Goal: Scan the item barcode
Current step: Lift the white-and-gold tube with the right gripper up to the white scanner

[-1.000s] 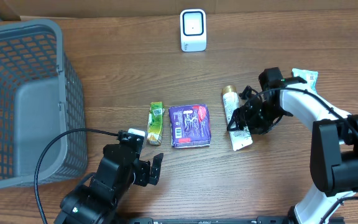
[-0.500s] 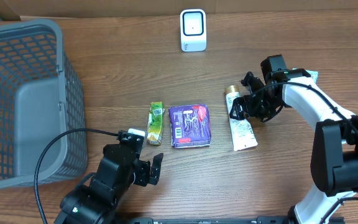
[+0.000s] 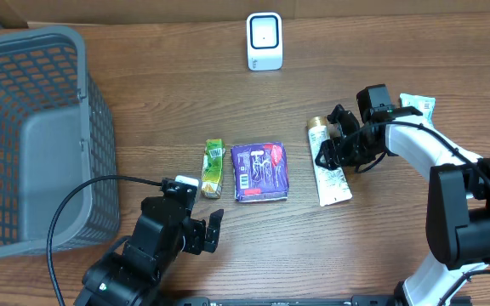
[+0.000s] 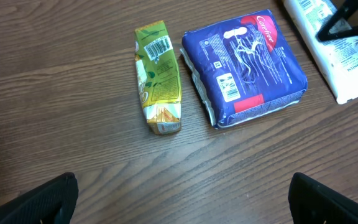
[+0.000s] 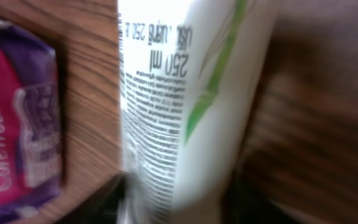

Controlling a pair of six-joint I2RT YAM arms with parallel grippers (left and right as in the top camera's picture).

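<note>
The white tube, printed with green leaves and "250 ml", is lying right of centre in the overhead view, gold cap toward the top. The right gripper is sitting over its upper half; I cannot tell whether the jaws are pinching it. The left gripper is gaping wide at lower left.

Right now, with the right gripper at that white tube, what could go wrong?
1. The right gripper sits near the cap end of the white tube, so the long tail may sag or slip on lifting.
2. The right wrist view is blurred, so a firm grip on the tube is unconfirmed.
</note>
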